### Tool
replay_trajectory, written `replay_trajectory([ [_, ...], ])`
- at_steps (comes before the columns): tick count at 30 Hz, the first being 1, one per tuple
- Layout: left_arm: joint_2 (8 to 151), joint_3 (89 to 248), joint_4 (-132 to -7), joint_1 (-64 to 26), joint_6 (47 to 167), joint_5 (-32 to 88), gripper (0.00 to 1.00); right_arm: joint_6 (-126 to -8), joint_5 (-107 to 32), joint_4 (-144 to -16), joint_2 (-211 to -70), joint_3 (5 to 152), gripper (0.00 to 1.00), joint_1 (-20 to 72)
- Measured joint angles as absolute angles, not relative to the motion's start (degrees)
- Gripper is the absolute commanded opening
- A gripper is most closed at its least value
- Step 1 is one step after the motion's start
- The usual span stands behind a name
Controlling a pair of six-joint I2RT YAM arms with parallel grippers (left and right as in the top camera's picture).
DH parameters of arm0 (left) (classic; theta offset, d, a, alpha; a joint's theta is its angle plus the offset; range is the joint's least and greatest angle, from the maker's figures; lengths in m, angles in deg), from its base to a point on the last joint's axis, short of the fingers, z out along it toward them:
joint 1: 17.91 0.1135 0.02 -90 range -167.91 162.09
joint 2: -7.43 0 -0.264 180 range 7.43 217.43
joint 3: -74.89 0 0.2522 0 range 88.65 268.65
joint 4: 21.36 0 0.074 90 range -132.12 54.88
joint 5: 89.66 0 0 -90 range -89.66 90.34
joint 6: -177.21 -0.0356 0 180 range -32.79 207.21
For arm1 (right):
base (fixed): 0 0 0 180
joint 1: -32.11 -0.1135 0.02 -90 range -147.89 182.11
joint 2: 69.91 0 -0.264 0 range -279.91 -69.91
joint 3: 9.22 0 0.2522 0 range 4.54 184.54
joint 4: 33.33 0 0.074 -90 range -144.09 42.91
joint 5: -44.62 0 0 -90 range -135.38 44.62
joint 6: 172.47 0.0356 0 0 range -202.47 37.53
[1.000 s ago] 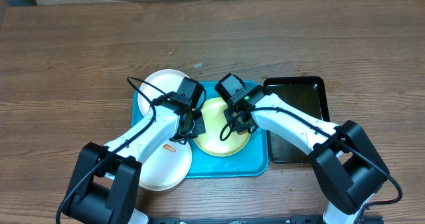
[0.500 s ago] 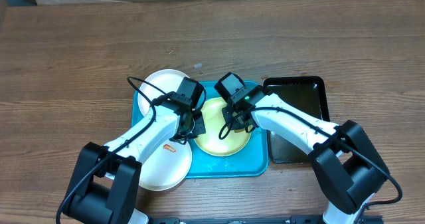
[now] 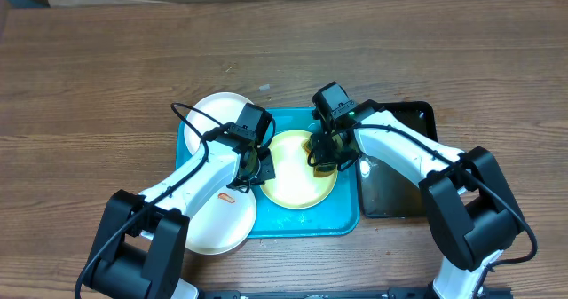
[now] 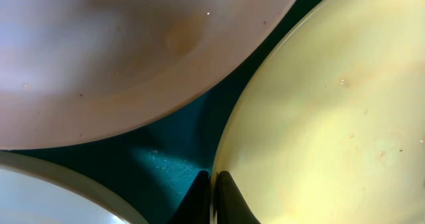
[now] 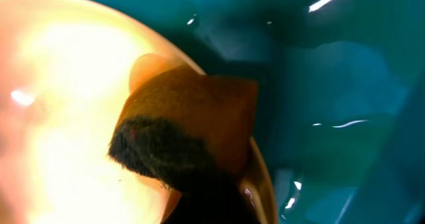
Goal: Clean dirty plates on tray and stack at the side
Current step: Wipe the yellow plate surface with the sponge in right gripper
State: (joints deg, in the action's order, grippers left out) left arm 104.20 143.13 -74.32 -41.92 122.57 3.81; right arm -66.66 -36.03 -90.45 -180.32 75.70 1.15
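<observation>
The left tool (image 4: 214,184) is pinched onto the left rim of the yellow-green plate (image 3: 297,182), which lies in the turquoise tray (image 3: 346,221). The right tool (image 3: 325,153) is clamped on a sponge (image 5: 189,127) at the plate's right edge. The plate looks like light, stiff, slick plastic, so it is probably best held by the rim.

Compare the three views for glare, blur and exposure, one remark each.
Overhead: sharp and evenly lit, one glare patch on the black tray. Left wrist: white plate blurred, yellow-green plate crisper at its rim. Right wrist: yellow-green plate overexposed, sponge dim, glare streaks on the turquoise tray.
</observation>
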Motion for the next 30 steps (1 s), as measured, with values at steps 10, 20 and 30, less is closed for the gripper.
replay_trajectory([
  [10, 104.2, 143.1, -74.3, -41.9, 121.8, 3.8, 0.04, -67.5, -31.9, -90.4, -180.6, 75.7, 0.04, 0.4],
  [20, 104.2, 143.1, -74.3, -41.9, 121.8, 3.8, 0.04, -69.5, -20.0, -90.7, -181.1, 75.7, 0.04, 0.2],
  [30, 104.2, 143.1, -74.1, -41.9, 121.7, 4.4, 0.04, -76.7, -6.6, -105.5, -181.0, 84.2, 0.04, 7.2],
])
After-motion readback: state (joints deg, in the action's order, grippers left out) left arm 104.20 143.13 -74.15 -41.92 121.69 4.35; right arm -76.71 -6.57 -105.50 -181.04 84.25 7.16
